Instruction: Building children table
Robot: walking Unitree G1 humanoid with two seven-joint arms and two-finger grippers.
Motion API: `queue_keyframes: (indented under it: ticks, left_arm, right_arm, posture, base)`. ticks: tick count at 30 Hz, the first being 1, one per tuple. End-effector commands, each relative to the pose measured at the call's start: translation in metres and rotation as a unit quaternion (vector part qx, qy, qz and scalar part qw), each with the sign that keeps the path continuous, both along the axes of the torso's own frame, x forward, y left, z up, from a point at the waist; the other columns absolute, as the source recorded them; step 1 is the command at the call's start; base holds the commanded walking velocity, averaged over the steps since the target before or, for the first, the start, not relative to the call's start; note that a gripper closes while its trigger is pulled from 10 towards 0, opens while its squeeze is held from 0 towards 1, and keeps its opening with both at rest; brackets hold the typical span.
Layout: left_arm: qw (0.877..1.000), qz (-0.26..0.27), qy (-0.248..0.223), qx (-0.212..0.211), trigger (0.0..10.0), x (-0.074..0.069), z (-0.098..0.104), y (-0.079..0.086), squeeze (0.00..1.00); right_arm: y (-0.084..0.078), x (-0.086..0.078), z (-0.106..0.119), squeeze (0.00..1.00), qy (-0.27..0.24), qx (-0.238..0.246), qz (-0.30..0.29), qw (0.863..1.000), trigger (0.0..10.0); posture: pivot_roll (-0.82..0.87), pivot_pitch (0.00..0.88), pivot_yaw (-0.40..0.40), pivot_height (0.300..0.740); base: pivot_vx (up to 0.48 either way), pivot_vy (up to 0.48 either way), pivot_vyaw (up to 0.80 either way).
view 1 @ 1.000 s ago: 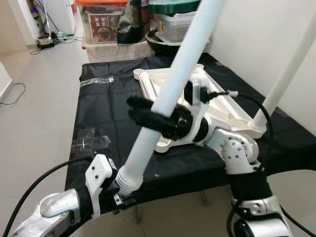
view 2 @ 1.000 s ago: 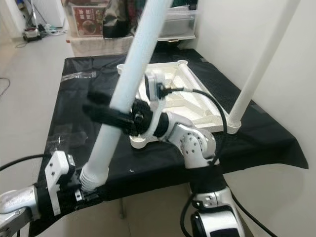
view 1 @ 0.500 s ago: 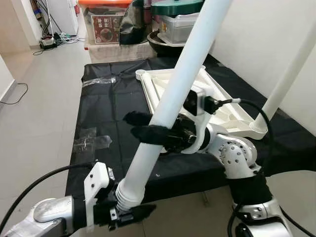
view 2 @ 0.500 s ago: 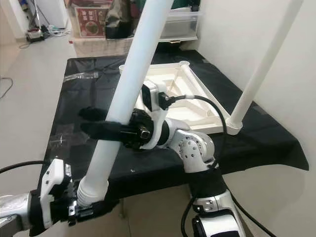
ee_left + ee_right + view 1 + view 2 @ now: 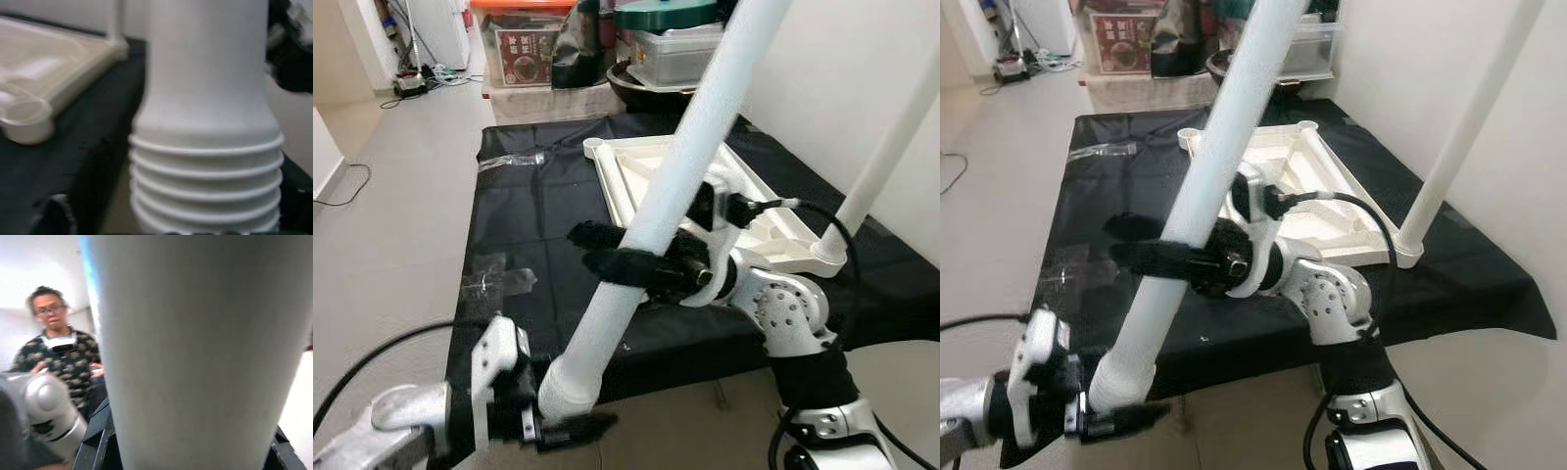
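Observation:
A long white table leg (image 5: 695,147) slants up across the middle of the scene. My left gripper (image 5: 570,411) is open around its ribbed lower end (image 5: 205,171), just off the near edge of the black-covered table (image 5: 509,215). My right gripper (image 5: 584,248) is shut around the leg's middle, its black fingers (image 5: 607,264) wrapping the tube. The white tabletop (image 5: 636,171) lies upside down on the cloth. A second leg (image 5: 891,147) stands upright in its near right corner socket (image 5: 830,257).
Storage boxes (image 5: 524,49) and a dark pot (image 5: 646,83) stand beyond the far end of the table. Strips of clear tape lie on the cloth at left. A white wall runs along the right. A person (image 5: 54,352) is seen in the right wrist view.
The leg's upper end has leaned further right. My left gripper has shifted slightly at the lower end, and my right gripper has edged right with the leg.

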State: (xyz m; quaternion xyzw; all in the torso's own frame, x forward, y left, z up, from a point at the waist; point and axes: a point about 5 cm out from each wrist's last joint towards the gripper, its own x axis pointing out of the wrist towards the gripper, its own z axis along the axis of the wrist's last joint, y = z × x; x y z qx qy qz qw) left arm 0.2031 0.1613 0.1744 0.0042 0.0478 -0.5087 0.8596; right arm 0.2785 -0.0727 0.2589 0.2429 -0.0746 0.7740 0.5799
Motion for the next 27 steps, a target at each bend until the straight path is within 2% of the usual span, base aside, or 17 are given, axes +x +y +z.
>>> queue_keyframes:
  ticks: [1, 3, 10, 11, 13, 14, 16, 17, 18, 20, 21, 22, 23, 24, 25, 26, 27]
  left_arm:
    - [0.997, 0.078, -0.015, -0.012, 10.0, 0.009, 0.008, 0.023, 1.0]
    - [0.997, 0.077, -0.013, -0.018, 10.0, 0.008, 0.009, 0.025, 1.0]
    - [0.996, 0.089, -0.006, -0.009, 10.0, -0.009, 0.009, 0.036, 1.0]
    - [0.993, 0.117, -0.017, 0.001, 10.0, -0.009, 0.008, 0.042, 0.0]
    - [0.976, 0.214, -0.04, 0.004, 10.0, -0.001, 0.009, 0.061, 0.0]
    - [0.957, 0.287, -0.049, 0.005, 10.0, 0.006, 0.009, 0.076, 0.0]
    - [0.957, 0.287, -0.049, 0.005, 10.0, 0.006, 0.009, 0.076, 0.0]
    - [0.935, 0.35, -0.048, 0.011, 10.0, 0.012, 0.005, 0.09, 0.0]
    - [0.935, 0.35, -0.048, 0.011, 10.0, 0.012, 0.005, 0.09, 0.0]
    - [0.89, 0.453, -0.05, 0.013, 10.0, 0.018, -0.001, 0.109, 0.0]
    - [0.89, 0.453, -0.05, 0.013, 10.0, 0.018, -0.001, 0.109, 0.0]
    - [0.878, 0.474, -0.051, 0.033, 10.0, 0.018, -0.008, 0.109, 0.0]
    - [0.878, 0.474, -0.051, 0.039, 10.0, 0.018, -0.009, 0.108, 0.0]
    - [0.884, 0.462, -0.049, 0.048, 10.0, 0.019, -0.014, 0.101, 0.0]
    - [0.884, 0.462, -0.049, 0.048, 10.0, 0.019, -0.014, 0.101, 0.0]
    - [0.893, 0.444, -0.046, 0.055, 10.0, 0.02, -0.021, 0.09, 0.0]
    - [0.893, 0.444, -0.046, 0.055, 10.0, 0.02, -0.021, 0.09, 0.0]
  right_arm:
    - [0.004, -0.001, -0.008, 0.0, 0.019, -0.016, 0.01, 1.0, 0.0]
    - [0.003, 0.001, -0.008, 0.0, 0.021, -0.017, 0.0, 1.0, 0.0]
    - [-0.006, 0.031, -0.014, 0.0, 0.03, -0.047, -0.141, 0.988, 0.0]
    - [-0.01, 0.04, -0.017, 0.0, 0.026, -0.063, -0.183, 0.981, 0.0]
    - [-0.018, 0.054, -0.023, 0.0, 0.034, -0.084, -0.253, 0.963, 0.0]
    - [-0.023, 0.063, -0.025, 0.0, 0.04, -0.094, -0.305, 0.947, 0.0]
    - [-0.023, 0.063, -0.025, 0.0, 0.04, -0.094, -0.305, 0.947, 0.0]
    - [-0.026, 0.07, -0.026, 0.0, 0.045, -0.102, -0.341, 0.933, 0.0]
    - [-0.026, 0.07, -0.026, 0.0, 0.045, -0.102, -0.341, 0.933, 0.0]
    - [-0.031, 0.079, -0.027, 0.0, 0.031, -0.116, -0.413, 0.903, 0.0]
    - [-0.031, 0.079, -0.027, 0.0, 0.031, -0.116, -0.413, 0.903, 0.0]
    - [-0.032, 0.082, -0.027, 0.0, -0.001, -0.138, -0.457, 0.879, 0.0]
    - [-0.032, 0.082, -0.027, 0.0, -0.009, -0.143, -0.465, 0.874, 0.0]
    - [-0.032, 0.084, -0.027, 0.0, -0.015, -0.151, -0.491, 0.858, 0.0]
    - [-0.032, 0.084, -0.027, 0.0, -0.015, -0.151, -0.491, 0.858, 0.0]
    - [-0.032, 0.088, -0.027, 0.0, -0.03, -0.158, -0.528, 0.834, 0.0]
    - [-0.032, 0.088, -0.027, 0.0, -0.03, -0.158, -0.528, 0.834, 0.0]
  posture:
    - [0.08, 0.0, -0.036, 0.74]
    - [0.08, 0.0, -0.036, 0.74]
    - [0.08, 0.0, -0.04, 0.74]
    - [0.09, 0.0, -0.044, 0.74]
    - [0.09, 0.0, -0.046, 0.74]
    - [0.09, 0.0, -0.046, 0.74]
    - [0.09, 0.0, -0.046, 0.74]
    - [0.09, 0.0, -0.046, 0.74]
    - [0.09, 0.0, -0.046, 0.74]
    - [0.09, 0.0, -0.053, 0.74]
    - [0.09, 0.0, -0.053, 0.74]
    - [0.09, 0.0, -0.053, 0.74]
    - [0.09, 0.0, -0.053, 0.74]
    - [0.09, 0.0, -0.053, 0.74]
    - [0.09, 0.0, -0.053, 0.74]
    - [0.08, 0.0, -0.049, 0.74]
    - [0.08, 0.0, -0.049, 0.74]
  base:
    - [0.0, 0.0, 0.0]
    - [0.0, 0.0, 0.0]
    - [0.0, 0.0, 0.0]
    - [0.0, 0.0, 0.0]
    - [0.0, 0.0, 0.0]
    - [0.0, 0.0, 0.0]
    - [0.0, 0.0, 0.0]
    - [0.0, 0.0, 0.0]
    - [0.0, 0.0, 0.0]
    - [0.0, 0.0, 0.0]
    - [0.0, 0.0, 0.0]
    - [0.0, 0.0, 0.0]
    - [0.0, 0.0, 0.0]
    - [0.0, 0.0, 0.0]
    - [0.0, 0.0, 0.0]
    - [0.0, 0.0, 0.0]
    - [0.0, 0.0, 0.0]
